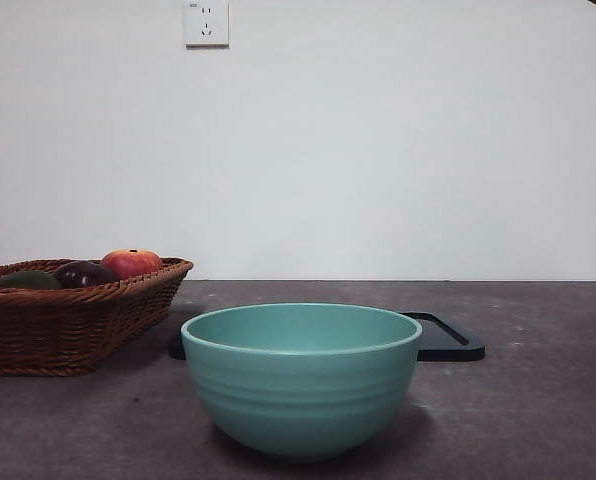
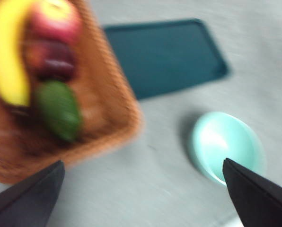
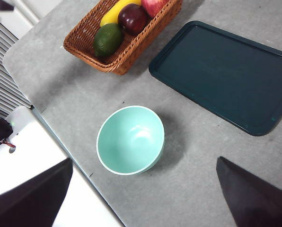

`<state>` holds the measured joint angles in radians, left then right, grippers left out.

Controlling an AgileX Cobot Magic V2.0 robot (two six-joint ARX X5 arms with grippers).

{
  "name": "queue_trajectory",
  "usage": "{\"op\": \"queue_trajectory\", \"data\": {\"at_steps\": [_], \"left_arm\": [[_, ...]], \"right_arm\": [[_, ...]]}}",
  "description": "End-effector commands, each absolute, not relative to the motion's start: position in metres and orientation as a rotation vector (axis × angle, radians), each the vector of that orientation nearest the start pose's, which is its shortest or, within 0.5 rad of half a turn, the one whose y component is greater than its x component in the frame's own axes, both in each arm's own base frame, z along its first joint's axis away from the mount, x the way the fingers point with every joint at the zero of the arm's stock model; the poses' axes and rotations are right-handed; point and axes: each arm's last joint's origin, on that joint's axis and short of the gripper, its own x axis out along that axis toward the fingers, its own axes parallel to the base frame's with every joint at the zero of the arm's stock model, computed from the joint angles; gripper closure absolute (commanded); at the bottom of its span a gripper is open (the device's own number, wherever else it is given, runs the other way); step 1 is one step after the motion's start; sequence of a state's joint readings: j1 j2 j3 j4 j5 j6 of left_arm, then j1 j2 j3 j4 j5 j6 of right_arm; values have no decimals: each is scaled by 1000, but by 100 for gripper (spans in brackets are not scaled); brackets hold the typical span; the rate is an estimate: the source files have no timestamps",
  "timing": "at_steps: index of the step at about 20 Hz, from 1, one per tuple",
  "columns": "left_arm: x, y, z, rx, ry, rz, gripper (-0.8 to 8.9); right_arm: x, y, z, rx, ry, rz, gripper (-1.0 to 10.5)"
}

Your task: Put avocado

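While the avocado (image 2: 58, 109) lies untouched in the wicker basket (image 2: 110, 101), the left gripper (image 2: 141, 189) hovers above and just short of it, jaws spread and empty: the reach, I judge. Next comes descent onto it. Only the wrist views reveal the banana (image 3: 116, 10); the right gripper (image 3: 143, 196) waits, likewise spread.

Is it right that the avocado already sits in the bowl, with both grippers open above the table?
No. The bowl is empty in the right wrist view; the avocado lies in the basket beside the other fruit. The rest holds: left gripper and right gripper are open above the table.
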<state>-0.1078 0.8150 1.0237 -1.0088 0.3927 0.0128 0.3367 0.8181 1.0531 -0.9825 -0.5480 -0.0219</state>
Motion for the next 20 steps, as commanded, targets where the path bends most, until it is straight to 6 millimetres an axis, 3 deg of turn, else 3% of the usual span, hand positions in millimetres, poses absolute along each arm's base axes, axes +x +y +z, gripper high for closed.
{"op": "queue_trajectory", "data": {"at_steps": [1, 4, 10, 20], "left_arm": [[151, -26, 339, -85, 779, -438, 266], [182, -29, 325, -61, 839, -381, 317], [236, -42, 285, -12, 982, -327, 316], [282, -61, 223, 81, 1149, -270, 316]], "right_arm": [[120, 59, 354, 61, 738, 856, 460], [120, 59, 354, 62, 739, 856, 460], [120, 59, 354, 62, 739, 856, 460], [121, 59, 353, 64, 743, 855, 460]]}}
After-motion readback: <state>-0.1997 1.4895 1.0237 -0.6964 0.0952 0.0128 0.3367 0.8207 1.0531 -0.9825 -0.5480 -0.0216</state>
